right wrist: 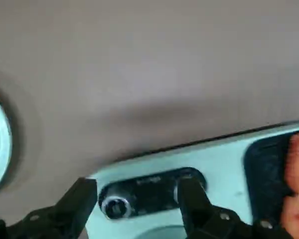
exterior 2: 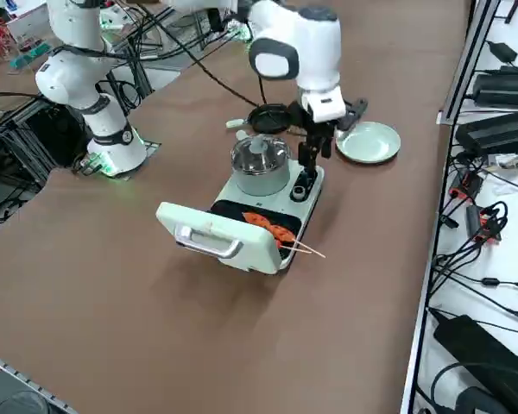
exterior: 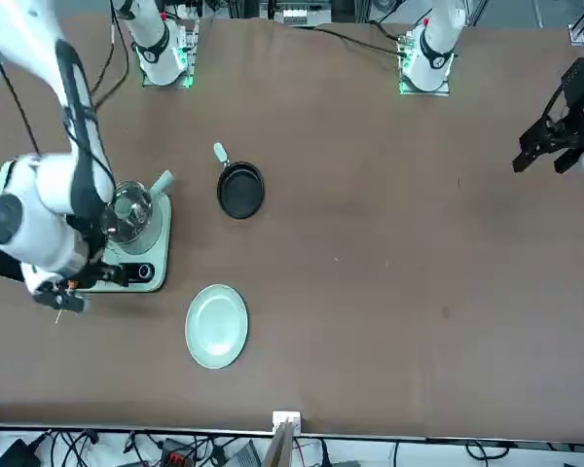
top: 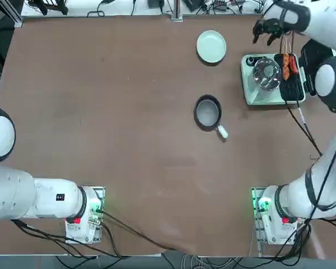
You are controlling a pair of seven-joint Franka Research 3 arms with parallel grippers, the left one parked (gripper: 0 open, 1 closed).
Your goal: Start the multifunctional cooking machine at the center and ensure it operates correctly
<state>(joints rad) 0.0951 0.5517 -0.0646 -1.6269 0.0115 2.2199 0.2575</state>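
The multifunctional cooking machine [top: 269,84] is a pale mint-green box at the table's far right. It carries a round glass-lidded pot [top: 266,73] and a black grill plate with orange skewered food [top: 289,67], and its lid [exterior 2: 211,235] is swung open. My right gripper [top: 267,35] hangs at the machine's far end, just over its dark control panel [exterior 2: 300,185]. In the wrist view my right gripper [right wrist: 137,196] is open. Its two black fingers [right wrist: 82,199] stand either side of the panel, with the small round knob [right wrist: 114,205] between them, untouched.
A small dark frying pan with a white handle [top: 208,112] sits mid-table, left of the machine. A round pale green plate [top: 211,46] lies beyond it near the far edge. My right arm's black cables run toward its gripper.
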